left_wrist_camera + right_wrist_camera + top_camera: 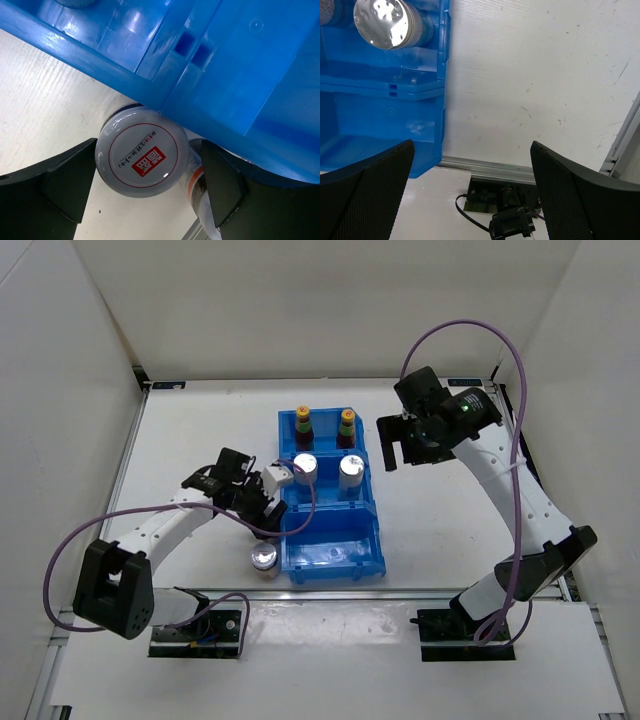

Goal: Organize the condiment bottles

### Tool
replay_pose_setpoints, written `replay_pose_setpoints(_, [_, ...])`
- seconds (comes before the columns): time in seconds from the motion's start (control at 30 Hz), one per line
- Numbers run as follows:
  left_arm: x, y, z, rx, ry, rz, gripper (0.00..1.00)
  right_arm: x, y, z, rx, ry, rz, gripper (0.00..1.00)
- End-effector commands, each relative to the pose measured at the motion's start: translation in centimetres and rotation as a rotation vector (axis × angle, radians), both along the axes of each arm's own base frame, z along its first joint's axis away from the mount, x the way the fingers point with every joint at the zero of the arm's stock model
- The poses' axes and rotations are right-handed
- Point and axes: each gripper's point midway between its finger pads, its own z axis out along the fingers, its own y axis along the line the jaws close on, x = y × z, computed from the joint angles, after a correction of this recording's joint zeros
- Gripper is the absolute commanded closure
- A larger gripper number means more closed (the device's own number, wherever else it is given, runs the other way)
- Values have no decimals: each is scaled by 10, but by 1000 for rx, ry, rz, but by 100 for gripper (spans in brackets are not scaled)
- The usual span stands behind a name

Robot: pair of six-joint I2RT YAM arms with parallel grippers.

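1. Top external: we see the red-labelled bottle [303, 426] and the green-labelled bottle [347, 427] upright, side by side but apart, in the far compartment of the blue bin [335, 545].
2. In front of them, the middle compartment holds the first can [305, 466] and the second can [351, 470].
3. Our left gripper [272, 502] is spread wide and grasps nothing. Its wrist view shows the third can [142, 160] between the fingers, just beside the bin.
4. Our right gripper [398, 458] is released and empty, right of the bin above the table [450, 530].
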Motion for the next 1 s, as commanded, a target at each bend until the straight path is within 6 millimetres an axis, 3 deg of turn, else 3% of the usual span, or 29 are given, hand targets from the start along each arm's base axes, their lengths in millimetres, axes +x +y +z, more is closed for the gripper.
replay_pose_setpoints(0.0, [-5, -1, -5, 1, 8, -6, 8, -18, -10, 4, -12, 32, 20, 0])
replay_pose_setpoints(0.13, [4, 4, -9, 33, -24, 28, 20, -16, -7, 2, -5, 37, 24, 0])
replay_pose_setpoints(0.23, [11, 7, -5, 42, -56, 53, 39, -16, -7, 2, -5, 37, 24, 0])
replay_pose_setpoints(0.27, [12, 8, -4, 44, -60, 73, 54, -16, -7, 2, -5, 37, 24, 0])
replay_pose_setpoints(0.4, [36, 31, 11, 146, -172, 200, 89, -16, -7, -1, -10, 44, 24, 0])
replay_pose_setpoints(0.53, [55, 53, 44, 218, -302, 301, 89, -15, -6, -3, -10, 44, 24, 0])
replay_pose_setpoints(0.63, [69, 60, 86, 188, -376, 437, 89, -16, -7, -6, -15, 53, 24, 0])
replay_pose_setpoints(0.67, [75, 59, 111, 155, -421, 463, 89, -16, -5, -3, 4, 43, 30, 0])
replay_pose_setpoints(0.7, [77, 58, 119, 148, -431, 466, 89, -18, -5, -7, 1, 56, 21, 0])
replay_pose_setpoints(0.9, [70, 23, 209, -34, -560, 409, 89, -21, -2, -14, 31, 81, 9, 0])
replay_pose_setpoints(0.97, [62, 8, 225, -85, -561, 363, 89, -23, -4, -15, 44, 80, 4, 0])
